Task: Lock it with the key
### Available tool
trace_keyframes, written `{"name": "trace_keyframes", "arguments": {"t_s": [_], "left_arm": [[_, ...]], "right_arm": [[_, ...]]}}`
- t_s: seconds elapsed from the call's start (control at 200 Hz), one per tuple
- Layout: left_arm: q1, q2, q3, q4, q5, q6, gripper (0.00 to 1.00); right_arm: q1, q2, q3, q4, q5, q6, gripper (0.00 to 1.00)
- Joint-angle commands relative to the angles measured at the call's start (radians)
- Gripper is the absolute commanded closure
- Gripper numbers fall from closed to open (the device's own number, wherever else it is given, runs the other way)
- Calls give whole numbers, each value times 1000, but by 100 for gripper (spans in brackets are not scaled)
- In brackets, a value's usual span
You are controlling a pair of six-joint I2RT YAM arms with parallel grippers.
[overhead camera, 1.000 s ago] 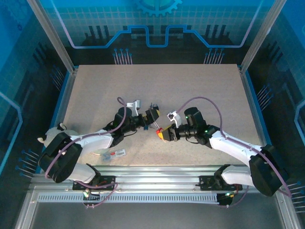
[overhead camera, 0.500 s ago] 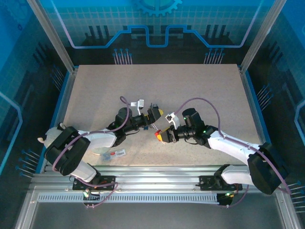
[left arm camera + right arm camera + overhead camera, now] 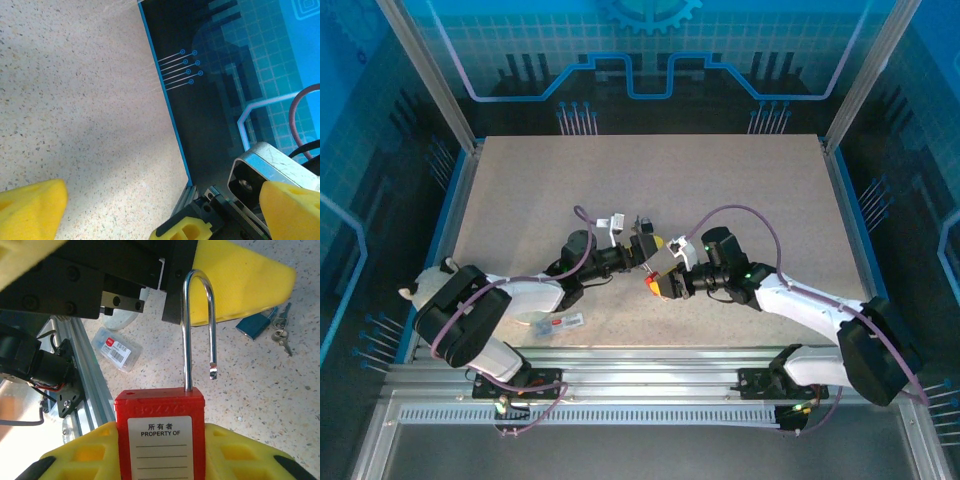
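Top external view has the left tool [image 3: 647, 244] and the right tool [image 3: 667, 283] nearly meeting at the middle of the counter [image 3: 720, 180], the right one clamped on a red padlock [image 3: 652, 283], with a clear packet [image 3: 558, 322] lying near the left arm's base. Left wrist view shows that tool's yellow fingers [image 3: 30, 207] spread wide apart, nothing between them, above the speckled counter. Right wrist view shows yellow pads [image 3: 85, 455] gripping the red padlock's body, its shackle [image 3: 192, 325] raised and unlatched, while a blue padlock [image 3: 254, 324] with keys [image 3: 280, 334] lies on the counter beyond.
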Motion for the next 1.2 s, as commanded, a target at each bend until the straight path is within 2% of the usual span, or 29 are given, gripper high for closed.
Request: {"name": "trace_keyframes", "arguments": {"t_s": [0.0,0.5,1.191], "left_arm": [[-4,-25,-16,19,25,0,1],[-5,-49,-29,7,36,17,3],[-4,-65,-49,-1,34,42,16]], "right_arm": [[12,9,29,9,11,-13,99],[12,28,36,3,34,-7,100],[12,18,35,-7,58,-8,100]]}}
